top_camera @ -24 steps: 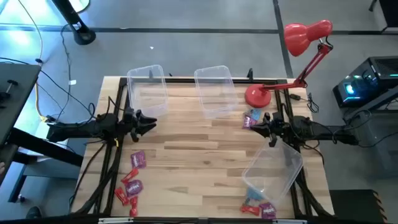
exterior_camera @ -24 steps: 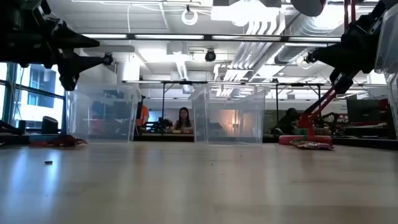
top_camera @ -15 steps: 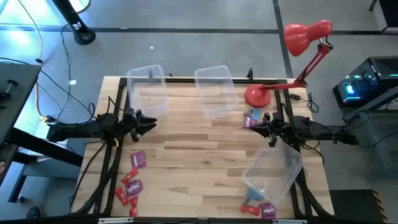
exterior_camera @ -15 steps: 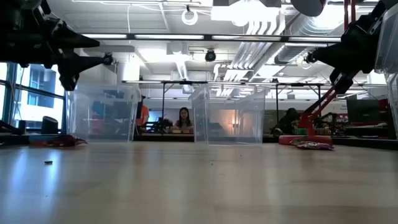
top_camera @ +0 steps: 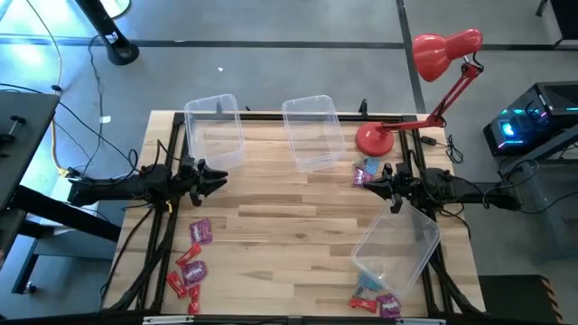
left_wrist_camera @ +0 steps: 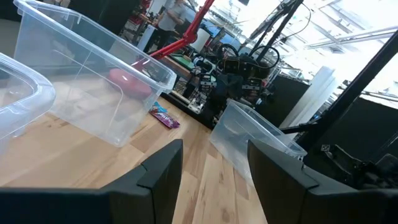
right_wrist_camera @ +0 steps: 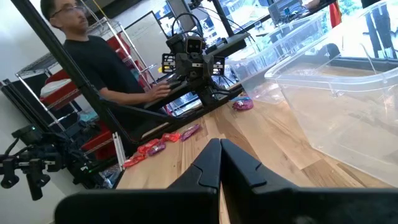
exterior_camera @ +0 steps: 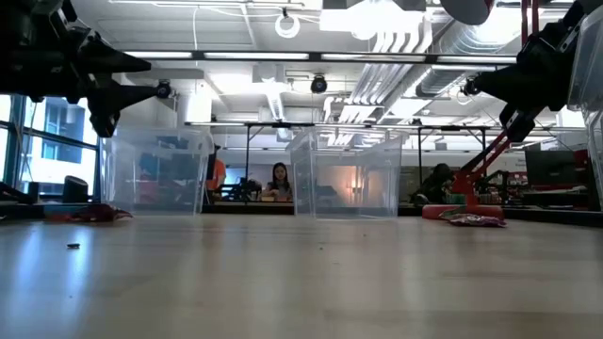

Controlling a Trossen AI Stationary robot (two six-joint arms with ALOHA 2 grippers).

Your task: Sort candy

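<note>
The candy lies in three small heaps on the wooden table. Red and magenta pieces (top_camera: 191, 257) are at the near left, blue and purple ones (top_camera: 366, 170) lie by the lamp base, and a few more (top_camera: 376, 303) sit at the near right edge. My left gripper (top_camera: 219, 178) hovers open at the left side, above the table (exterior_camera: 151, 77), with its fingers spread in its wrist view (left_wrist_camera: 214, 168). My right gripper (top_camera: 361, 179) hovers shut at the right side, next to the blue and purple candy, with its fingers together (right_wrist_camera: 219, 158). Neither touches anything.
Two clear bins (top_camera: 215, 131) (top_camera: 312, 131) stand at the far edge. A third bin (top_camera: 397, 246) lies askew at the near right, under the right arm. The red desk lamp (top_camera: 372, 138) stands at the far right corner. A person (right_wrist_camera: 81, 56) is beyond the table's left side.
</note>
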